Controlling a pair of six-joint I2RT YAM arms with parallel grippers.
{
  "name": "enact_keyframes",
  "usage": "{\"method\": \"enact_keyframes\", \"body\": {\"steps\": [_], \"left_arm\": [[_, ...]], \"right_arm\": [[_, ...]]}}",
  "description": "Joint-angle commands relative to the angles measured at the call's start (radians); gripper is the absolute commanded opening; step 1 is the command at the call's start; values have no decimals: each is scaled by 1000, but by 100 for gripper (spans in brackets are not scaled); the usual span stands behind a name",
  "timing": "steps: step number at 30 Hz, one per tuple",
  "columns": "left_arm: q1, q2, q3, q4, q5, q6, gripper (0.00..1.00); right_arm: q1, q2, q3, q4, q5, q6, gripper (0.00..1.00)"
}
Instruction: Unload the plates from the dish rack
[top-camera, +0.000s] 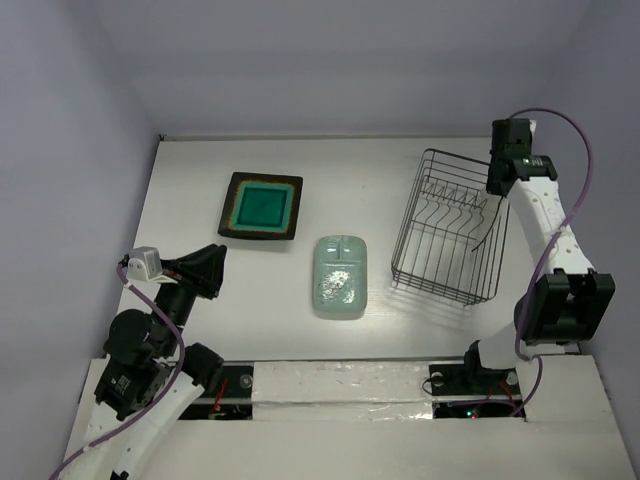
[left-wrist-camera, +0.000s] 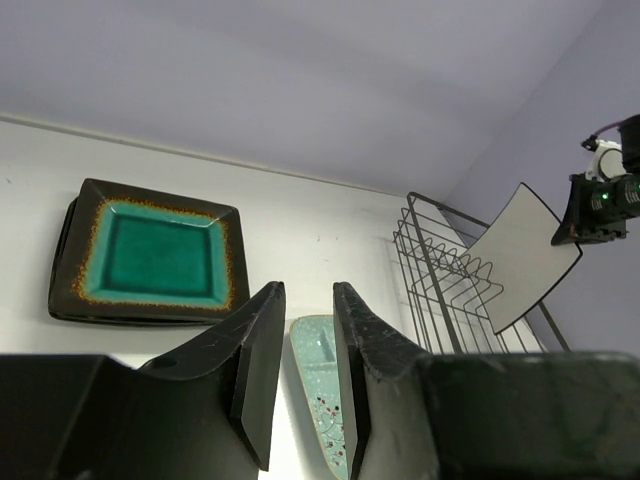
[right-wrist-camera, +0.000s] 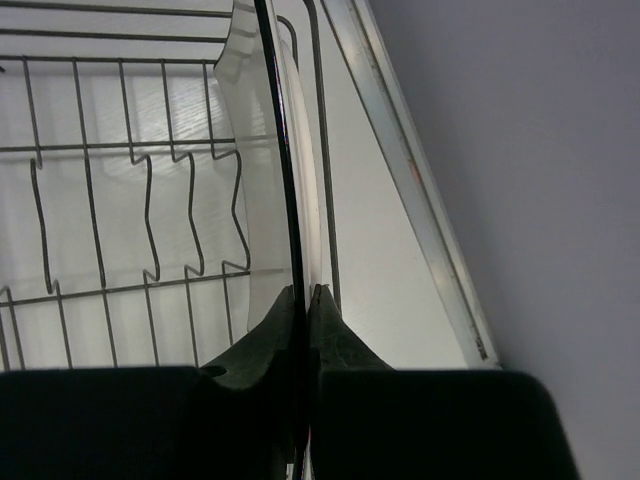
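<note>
The dark wire dish rack (top-camera: 447, 228) stands at the right of the table. At its right end my right gripper (top-camera: 493, 197) is shut on the upper edge of the cream-white plate (left-wrist-camera: 524, 256), which hangs tilted over the rack's end. In the right wrist view that plate (right-wrist-camera: 288, 170) is edge-on between the closed fingertips (right-wrist-camera: 318, 305). The teal plate (top-camera: 262, 206) with its brown rim lies flat at the back left, a second dark rim showing under it. The pale mint plate (top-camera: 340, 276) lies flat mid-table. My left gripper (top-camera: 213, 266) hovers left of it, open a little and holding nothing.
The rack's upright divider prongs (right-wrist-camera: 150, 215) stand bare left of the held plate. The table's right edge strip (right-wrist-camera: 410, 170) runs close beside the rack. Purple walls close in the back and both sides.
</note>
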Motion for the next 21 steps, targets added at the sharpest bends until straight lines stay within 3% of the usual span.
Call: {"method": "enact_keyframes", "body": {"steps": [1, 21], "left_arm": [[-7, 4, -1, 47, 3, 6, 23], [-7, 4, 0, 47, 3, 6, 23]], "right_arm": [[64, 13, 134, -70, 254, -35, 0], [86, -190, 436, -128, 188, 84, 0]]}}
